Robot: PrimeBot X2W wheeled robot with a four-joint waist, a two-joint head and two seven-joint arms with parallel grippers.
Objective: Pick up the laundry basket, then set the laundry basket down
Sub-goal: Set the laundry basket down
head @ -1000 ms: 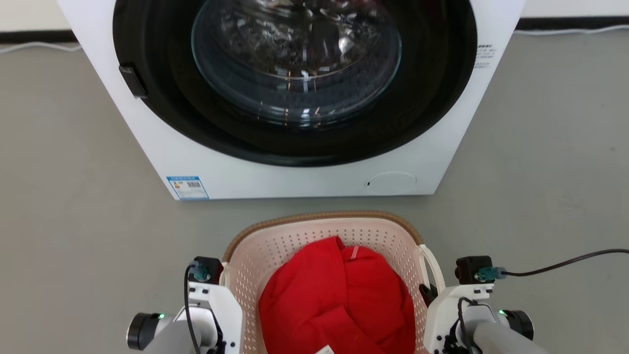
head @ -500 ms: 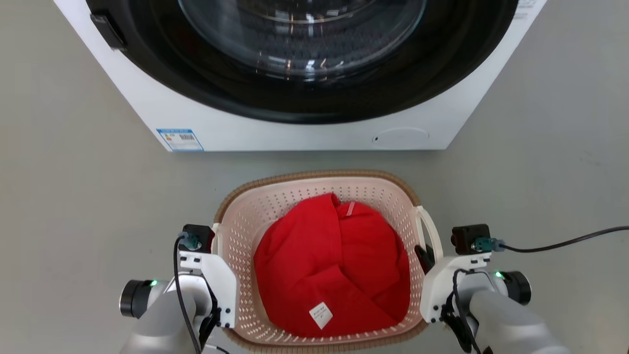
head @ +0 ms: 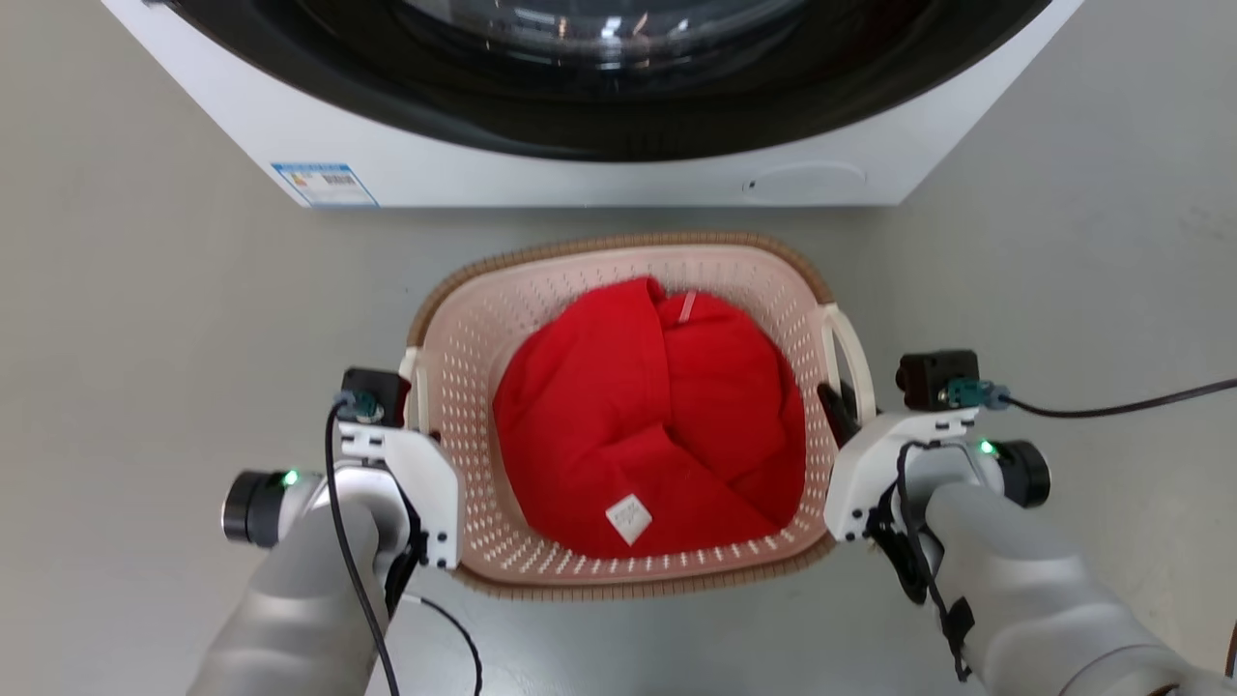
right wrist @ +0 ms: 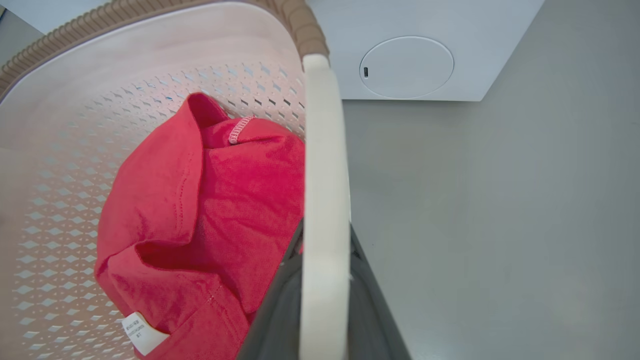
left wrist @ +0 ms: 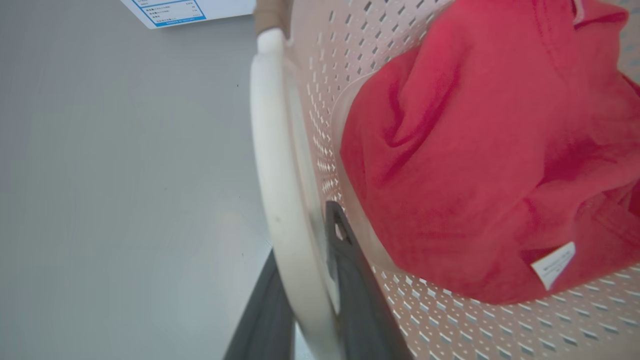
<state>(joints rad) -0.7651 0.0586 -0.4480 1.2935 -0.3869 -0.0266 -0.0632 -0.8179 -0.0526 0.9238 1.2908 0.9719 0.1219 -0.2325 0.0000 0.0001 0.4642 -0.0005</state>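
The laundry basket point(head: 462, 319), pale pink with a brown rim, is in front of me on the grey floor side of the washer, with a red garment point(head: 657, 416) inside it. My left gripper point(head: 417, 391) is shut on its white left handle point(left wrist: 280, 175), dark fingers point(left wrist: 350, 265) on either side of it. On the other side my right gripper point(head: 839, 411) is shut on the white right handle point(right wrist: 325, 150), which runs between its fingers point(right wrist: 367, 300). I cannot tell whether the basket touches the floor.
A white front-loading washer point(head: 580, 174) with a dark round door stands just beyond the basket. A black cable point(head: 1111, 404) runs from my right wrist across the grey floor point(head: 145, 338) to the right.
The whole head view has shifted: washer and basket sit higher in the picture, so the camera moved. Both grippers stay shut on the handles.
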